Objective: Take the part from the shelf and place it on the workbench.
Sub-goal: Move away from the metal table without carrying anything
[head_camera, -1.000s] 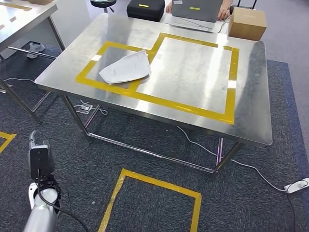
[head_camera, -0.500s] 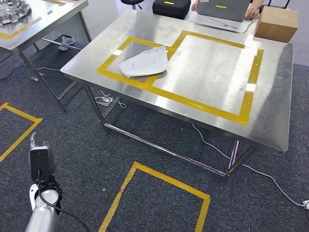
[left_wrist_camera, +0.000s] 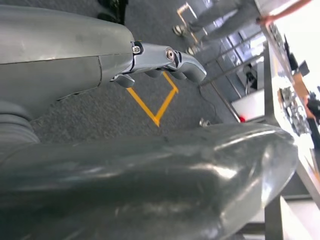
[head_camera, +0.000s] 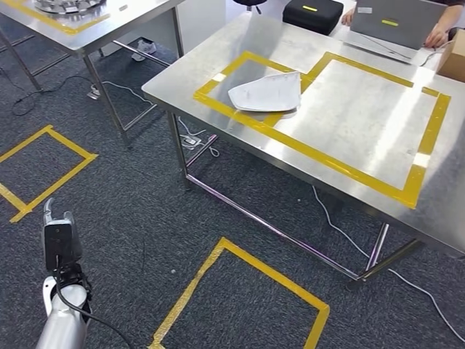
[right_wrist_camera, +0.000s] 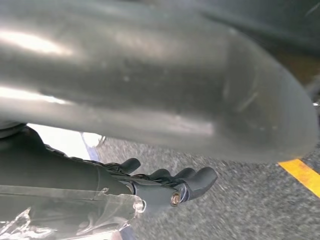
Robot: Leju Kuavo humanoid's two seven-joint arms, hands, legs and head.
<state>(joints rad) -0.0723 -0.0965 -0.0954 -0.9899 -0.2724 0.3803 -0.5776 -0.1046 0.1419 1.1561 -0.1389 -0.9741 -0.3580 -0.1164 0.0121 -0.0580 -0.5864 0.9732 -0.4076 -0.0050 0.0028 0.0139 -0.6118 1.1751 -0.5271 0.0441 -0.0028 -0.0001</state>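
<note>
Presently catalogued, with attached risks.

Part (head_camera: 267, 92): white, flat, roughly triangular panel. Lies on the steel surface (head_camera: 351, 109), straddling the yellow tape outline (head_camera: 323, 156) between the smaller marked box and the larger one. Judged already delivered, though whether its resting spot counts as correct cannot be told from the tape alone.

Left hand (left_wrist_camera: 162, 60): hangs low beside the robot's body, fingers extended and lying close together, holding nothing. In the head view its arm sits at the lower left over the dark carpet.

Right hand (right_wrist_camera: 170, 187): likewise hanging, fingers loosely curled in, nothing visible in them; the picture is blurred, so this is a best reading. A clear plastic wrapping clings near the wrist.

Second surface (head_camera: 99, 29): far left, carrying a round metal item, well apart from the part.

Floor: yellow tape squares (head_camera: 241, 298) and loose cables (head_camera: 329, 218) under the table frame.

Risks:
- Part overlaps the tape line; a nudge from a person or a hand could slide it off the marked area.
- Cables near the table legs could snag a foot during walking.
- A person's hands rest at the laptop (head_camera: 397, 22) on the far edge; an arm swing nearby could strike them.
</note>
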